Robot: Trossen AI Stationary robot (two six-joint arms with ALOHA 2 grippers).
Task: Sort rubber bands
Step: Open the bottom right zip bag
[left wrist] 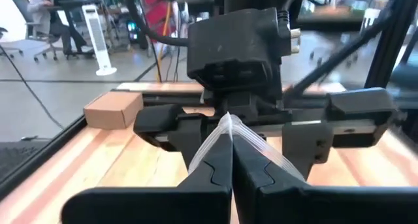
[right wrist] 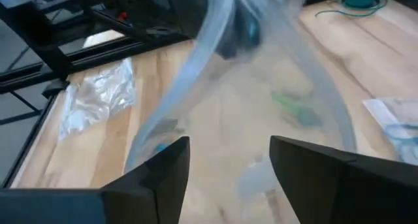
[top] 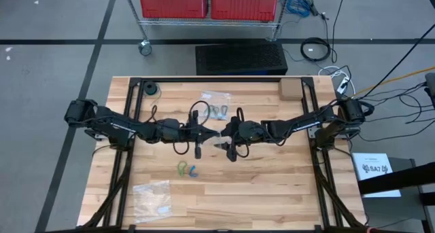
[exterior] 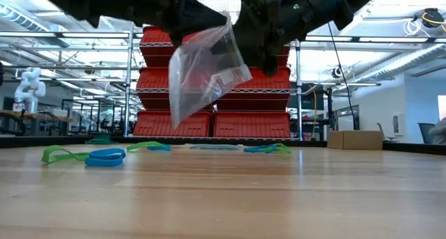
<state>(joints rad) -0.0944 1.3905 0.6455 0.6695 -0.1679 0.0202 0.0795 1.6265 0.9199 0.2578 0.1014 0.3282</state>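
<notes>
Bands (top: 187, 169): we see a green and a blue one loose on the table (top: 272, 185) near its middle, on the near side below the grippers; a few more lie by a flat bag (top: 216, 97) toward the far edge. Left gripper (top: 213, 133) is clamped on a clear bag (exterior: 205, 65), which hangs above the table. Right gripper (top: 223, 134) faces it with fingers (right wrist: 153, 178) apart, the bag between them. Another bag (top: 151, 198) lies at the near left.

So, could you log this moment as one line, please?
left gripper: shut on clear bag, held aloft | right gripper: open beside bag | rubber bands: on table
</notes>
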